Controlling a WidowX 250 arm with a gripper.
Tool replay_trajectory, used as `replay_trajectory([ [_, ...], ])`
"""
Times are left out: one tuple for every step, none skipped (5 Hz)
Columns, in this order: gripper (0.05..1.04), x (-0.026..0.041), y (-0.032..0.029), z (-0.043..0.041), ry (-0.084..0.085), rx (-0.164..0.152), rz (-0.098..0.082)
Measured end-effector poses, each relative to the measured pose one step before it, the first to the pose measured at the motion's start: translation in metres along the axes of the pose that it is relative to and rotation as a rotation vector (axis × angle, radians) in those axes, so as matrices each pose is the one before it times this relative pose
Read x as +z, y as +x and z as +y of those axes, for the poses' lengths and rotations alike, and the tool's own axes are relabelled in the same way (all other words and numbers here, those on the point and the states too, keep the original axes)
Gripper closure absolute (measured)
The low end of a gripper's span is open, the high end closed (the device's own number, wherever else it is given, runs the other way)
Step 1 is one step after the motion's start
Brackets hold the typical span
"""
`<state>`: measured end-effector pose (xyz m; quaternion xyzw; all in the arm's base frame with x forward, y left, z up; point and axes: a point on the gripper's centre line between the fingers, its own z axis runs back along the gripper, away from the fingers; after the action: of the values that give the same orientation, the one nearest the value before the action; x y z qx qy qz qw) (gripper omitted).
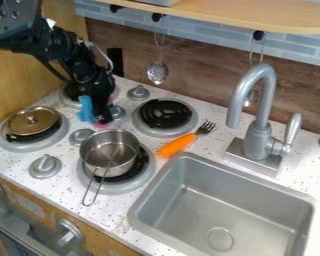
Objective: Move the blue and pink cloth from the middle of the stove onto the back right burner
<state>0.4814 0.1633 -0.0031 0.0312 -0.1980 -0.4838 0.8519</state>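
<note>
Okay, so closest to the camera, lower left, you get the wood-look stove front (pixel 99 242) with some chunky silver knobs on it. Lower right there's a grey sink (pixel 246 212) set into the speckled white counter (pixel 112 212).

Moving back a bit, a little metal saucepan (pixel 111 151) is parked on the front right burner (pixel 138 182), its wire handle sticking out toward the front edge. Over on the front left burner (pixel 14 146) there's a gold-toned lid (pixel 33 121) with a small knob on top; can't tell if there's a pan under it. An orange-handled fork (pixel 178 145) lies at a slant between the saucepan and the back right burner (pixel 164 118), near the sink's corner, tines pointing away from the sink front.

Just behind the saucepan, the black gripper (pixel 102 116) hangs down low over the stove by the back left burner (pixel 68 97). A light blue thing (pixel 86 109) is right up against its left side in the view. Honestly can't tell if the jaws are apart, together or clamped on it.

Further back: a silver faucet (pixel 259 117) behind the sink, and a slotted spoon (pixel 157 72) dangling from a hook under the wooden shelf (pixel 216 15).
</note>
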Motion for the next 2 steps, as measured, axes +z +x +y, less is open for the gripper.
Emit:
replay_trajectory([
  [0.492, -0.00125, 0.00042, -0.00121, -0.0041, -0.005, -0.0055],
  [0.504, -0.00047, 0.01013, -0.00625, -0.0057, -0.0189, -0.0378],
])
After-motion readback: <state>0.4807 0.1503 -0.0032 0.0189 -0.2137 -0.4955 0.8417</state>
